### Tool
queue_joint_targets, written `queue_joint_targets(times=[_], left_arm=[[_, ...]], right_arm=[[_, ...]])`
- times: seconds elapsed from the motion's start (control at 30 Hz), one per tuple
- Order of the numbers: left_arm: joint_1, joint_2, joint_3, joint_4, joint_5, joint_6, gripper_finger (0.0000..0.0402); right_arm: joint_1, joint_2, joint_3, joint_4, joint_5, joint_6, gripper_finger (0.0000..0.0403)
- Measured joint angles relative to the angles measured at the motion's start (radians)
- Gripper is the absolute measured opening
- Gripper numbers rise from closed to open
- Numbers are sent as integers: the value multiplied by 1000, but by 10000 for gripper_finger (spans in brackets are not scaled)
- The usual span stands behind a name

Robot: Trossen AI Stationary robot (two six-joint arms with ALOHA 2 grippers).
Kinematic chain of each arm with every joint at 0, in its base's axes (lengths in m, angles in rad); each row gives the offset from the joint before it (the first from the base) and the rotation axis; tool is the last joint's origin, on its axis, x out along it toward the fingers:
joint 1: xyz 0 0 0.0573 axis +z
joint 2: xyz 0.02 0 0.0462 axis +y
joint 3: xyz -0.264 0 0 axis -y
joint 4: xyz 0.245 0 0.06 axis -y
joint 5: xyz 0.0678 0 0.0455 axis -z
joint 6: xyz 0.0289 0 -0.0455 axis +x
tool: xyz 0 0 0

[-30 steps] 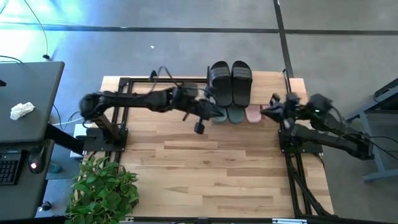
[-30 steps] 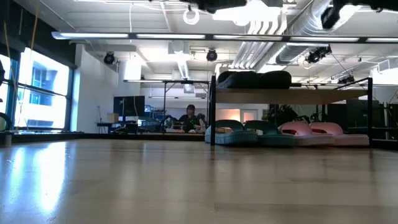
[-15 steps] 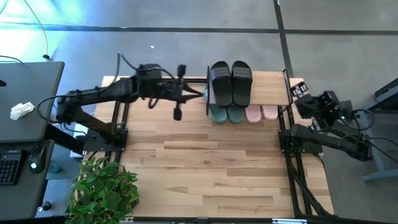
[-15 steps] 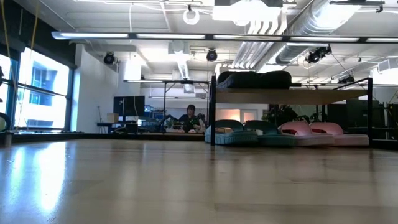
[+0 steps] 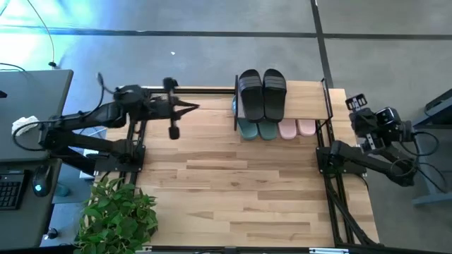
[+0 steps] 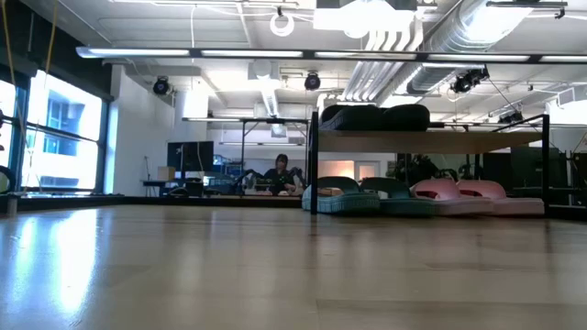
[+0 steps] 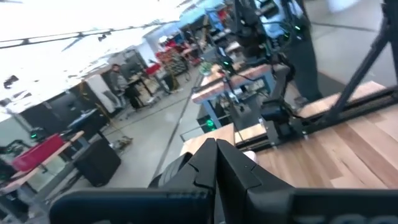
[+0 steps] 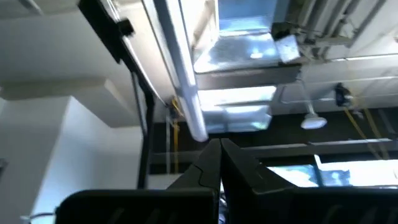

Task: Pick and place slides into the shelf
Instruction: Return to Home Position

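Seeing slides (image 5: 262,92) racked on shelf (image 5: 308,99), between the arms — left jaws aimed at it, right jaws ceilingward; both closed, empty.

Floor: grey concrete (image 5: 212,49), with dark seam lines crossing the upper part of the high view. A dark desk (image 5: 39,99) at the left edge carries a crumpled white cloth (image 5: 25,125) and a keyboard (image 5: 8,192). Leafy potted plant (image 5: 116,212) at lower left. Low view: tall bright windows (image 6: 60,137) at left; strip lights (image 6: 229,52) and pale ducts (image 6: 468,32) overhead; a person (image 6: 280,172) seated far back at centre.
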Motion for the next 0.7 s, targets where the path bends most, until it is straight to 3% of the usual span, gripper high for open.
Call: queue_joint_targets(times=[0.3, 0.7], left_arm=[[-2, -274, -215, 31, -80, -37, 0], [-2, -531, -386, 29, -118, -67, 0]], right_arm=[[0, -47, -68, -37, 47, -29, 0], [0, -46, -330, 243, 122, 30, 0]])
